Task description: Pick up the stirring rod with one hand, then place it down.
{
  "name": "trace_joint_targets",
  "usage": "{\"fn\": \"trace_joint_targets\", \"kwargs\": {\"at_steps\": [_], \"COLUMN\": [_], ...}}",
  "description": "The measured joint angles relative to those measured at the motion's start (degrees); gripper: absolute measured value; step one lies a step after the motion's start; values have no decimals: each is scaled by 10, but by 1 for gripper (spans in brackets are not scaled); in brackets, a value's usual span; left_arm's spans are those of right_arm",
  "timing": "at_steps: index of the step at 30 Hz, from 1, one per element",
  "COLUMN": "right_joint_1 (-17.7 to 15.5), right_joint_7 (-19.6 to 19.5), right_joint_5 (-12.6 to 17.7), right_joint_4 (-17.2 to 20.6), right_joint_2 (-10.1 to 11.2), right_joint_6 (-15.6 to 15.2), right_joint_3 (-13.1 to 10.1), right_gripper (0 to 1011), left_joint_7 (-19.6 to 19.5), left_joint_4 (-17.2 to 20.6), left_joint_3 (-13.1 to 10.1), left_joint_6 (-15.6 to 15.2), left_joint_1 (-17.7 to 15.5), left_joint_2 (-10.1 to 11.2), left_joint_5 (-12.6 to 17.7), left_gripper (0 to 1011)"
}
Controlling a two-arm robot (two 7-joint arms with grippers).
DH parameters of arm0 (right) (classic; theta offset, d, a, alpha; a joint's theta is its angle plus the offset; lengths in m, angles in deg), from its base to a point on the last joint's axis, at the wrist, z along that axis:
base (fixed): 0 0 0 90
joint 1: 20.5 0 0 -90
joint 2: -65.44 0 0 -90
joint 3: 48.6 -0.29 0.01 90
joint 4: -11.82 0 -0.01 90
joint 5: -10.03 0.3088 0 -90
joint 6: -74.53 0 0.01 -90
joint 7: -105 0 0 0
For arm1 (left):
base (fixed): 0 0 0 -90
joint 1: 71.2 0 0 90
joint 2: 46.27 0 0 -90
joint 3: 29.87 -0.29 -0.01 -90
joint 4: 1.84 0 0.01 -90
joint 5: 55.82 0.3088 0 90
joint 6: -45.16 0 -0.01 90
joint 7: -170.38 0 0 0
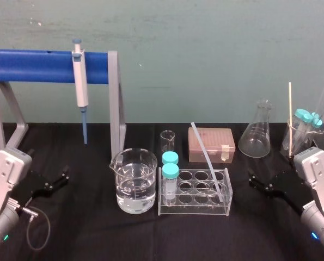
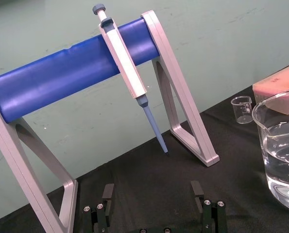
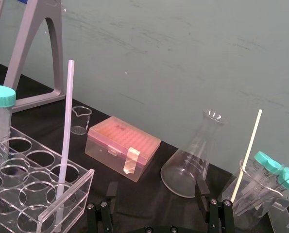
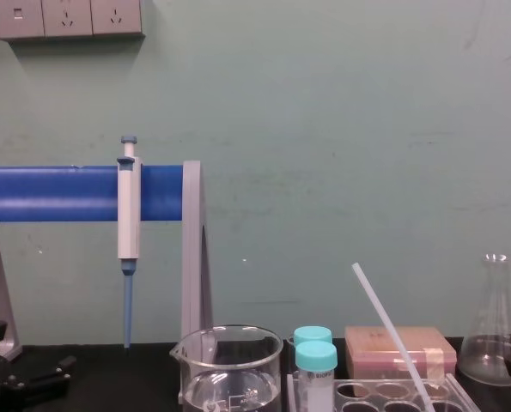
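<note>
Black left gripper (image 2: 152, 187) at left of worktop (image 1: 85, 228), fingers wide, empty, right gripper (image 3: 157, 187) likewise opposite, stirring rod (image 1: 206, 157) leaning in tube rack (image 1: 194, 209) between them

Translucent stirring rod (image 1: 207, 160) aslant in rack (image 1: 194, 210)

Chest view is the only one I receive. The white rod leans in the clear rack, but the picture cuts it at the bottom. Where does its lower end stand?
Observer: The stirring rod has its lower end in a well at the right end of the rack.
Operator: Which gripper is closer to it?
Observer: The right gripper, open, just right of the rack; the left gripper, also open, sits far left by the blue stand.
Operator: Could I confuse anything with the rod?
Observer: Yes, a thin pale stick stands in a beaker at the far right, farther back than the right gripper.
</note>
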Motion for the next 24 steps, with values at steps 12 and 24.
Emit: {"fn": "trace_joint_targets", "kwargs": {"at_steps": [12, 24], "right_joint_1": [0, 0], "right_joint_7": [0, 0], "right_joint_5": [0, 0], "right_joint_4": [0, 0], "right_joint_2": [0, 0], "right_joint_6": [0, 0], "right_joint_3": [0, 0], "right_gripper": [1003, 1003], "left_joint_7": [0, 0], "left_joint_4": [0, 0], "left_joint_3": [0, 0], "left_joint_6": [0, 0], "left_joint_1": [0, 0], "left_joint_2": [0, 0], "left_joint_5": [0, 0], "left_gripper": [1000, 1000]}}
